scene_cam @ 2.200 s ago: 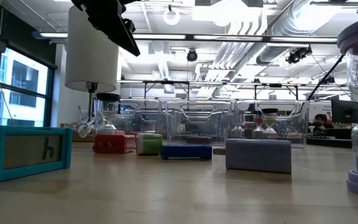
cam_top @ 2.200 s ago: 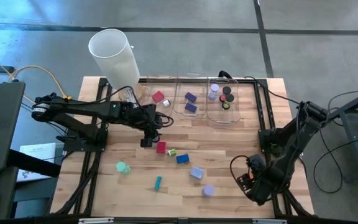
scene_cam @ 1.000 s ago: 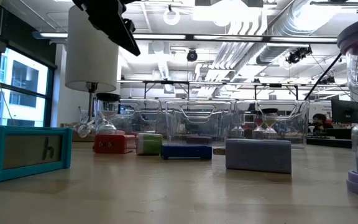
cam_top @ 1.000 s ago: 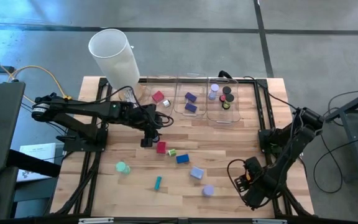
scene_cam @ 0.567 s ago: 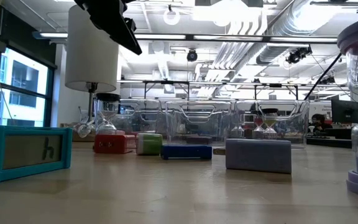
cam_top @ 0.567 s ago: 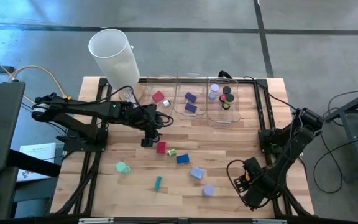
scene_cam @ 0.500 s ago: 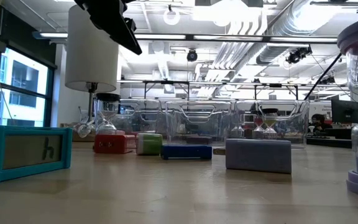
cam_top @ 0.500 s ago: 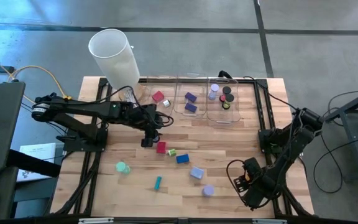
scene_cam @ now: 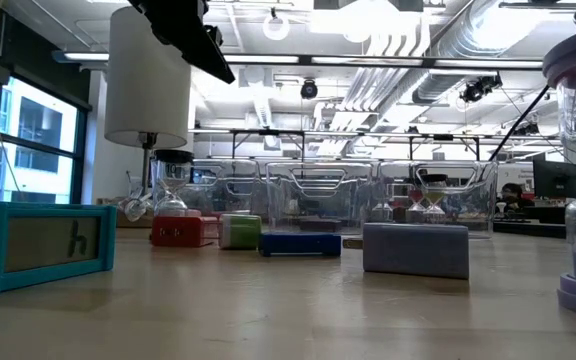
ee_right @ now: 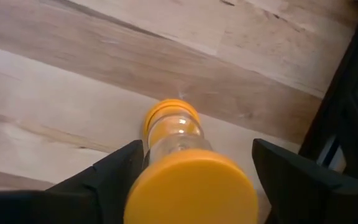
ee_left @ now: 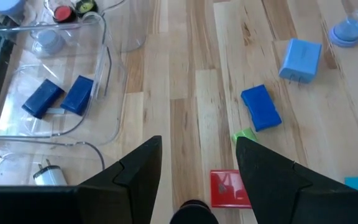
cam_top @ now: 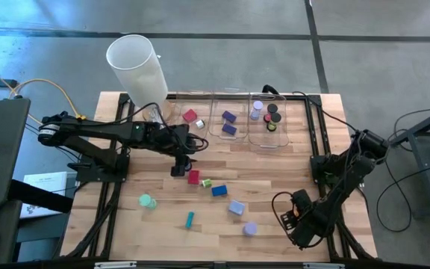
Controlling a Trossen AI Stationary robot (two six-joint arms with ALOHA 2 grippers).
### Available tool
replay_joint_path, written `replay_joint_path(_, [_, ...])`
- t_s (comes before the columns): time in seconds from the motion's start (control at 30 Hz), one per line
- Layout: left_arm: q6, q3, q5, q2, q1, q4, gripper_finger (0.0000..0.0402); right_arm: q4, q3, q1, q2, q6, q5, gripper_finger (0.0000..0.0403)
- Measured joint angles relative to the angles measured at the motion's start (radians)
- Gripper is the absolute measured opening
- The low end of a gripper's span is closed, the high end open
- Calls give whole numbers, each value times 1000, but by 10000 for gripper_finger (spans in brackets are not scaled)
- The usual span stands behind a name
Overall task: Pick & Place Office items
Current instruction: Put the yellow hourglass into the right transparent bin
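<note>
A: Where is the left gripper (cam_top: 178, 169)?

B: Over the middle of the wooden table (cam_top: 290, 168), just at ten o'clock of the red block (cam_top: 193, 177). Its wrist view shows both fingers (ee_left: 132, 177) parted with bare wood and that red block (ee_left: 229, 187) showing through the gap. Nothing is in them.

A: And the right gripper (cam_top: 295, 214)?

B: Down at the table's five o'clock corner. Its fingers (ee_right: 114, 171) stand apart on either side of an orange hourglass timer (ee_right: 179, 168), which sits upright on the wood. Whether the pads actually press on it, I cannot tell.

A: Which items lie loose?

B: At four o'clock of the red block come a small green piece (cam_top: 207, 182), a blue block (cam_top: 219, 190), a lavender block (cam_top: 236, 208) and a lavender timer (cam_top: 250, 229). A teal stick (cam_top: 189, 219) lies at six o'clock of the red block and a green timer (cam_top: 147, 201) at eight o'clock.

A: The bins?

B: Three clear bins (cam_top: 228, 133) along the far edge: a pink-red block (cam_top: 189, 116) in the left one, two dark blue blocks (cam_top: 228, 122) in the middle one, round timers (cam_top: 271, 117) in the right one. A tall white cylinder (cam_top: 135, 68) stands at the table's eleven o'clock corner.
</note>
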Motion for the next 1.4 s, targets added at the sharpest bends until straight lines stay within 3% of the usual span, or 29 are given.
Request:
replay_joint_path(0.17, [0, 0, 0, 0, 0, 8, 197, 7, 0, 0, 0, -2, 0, 251])
replay_joint_path(0.37, [-1, 0, 0, 0, 0, 8, 197, 6, 0, -2, 0, -3, 3, 173])
replay_joint_path(0.7, [-2, 0, 0, 0, 0, 8, 197, 6, 4, -8, -12, -38, 1, 172])
replay_joint_path(0.83, [-4, 0, 0, 0, 0, 8, 197, 0, 24, -52, -40, -122, 26, 172])
replay_joint_path(1.07, [-4, 0, 19, 0, 0, 6, 197, -174, 151, -176, -77, -353, 105, 172])
replay_joint_path(1.4, [3, 0, 73, 0, 0, -10, 197, -438, 358, -455, -150, -716, 257, 172])
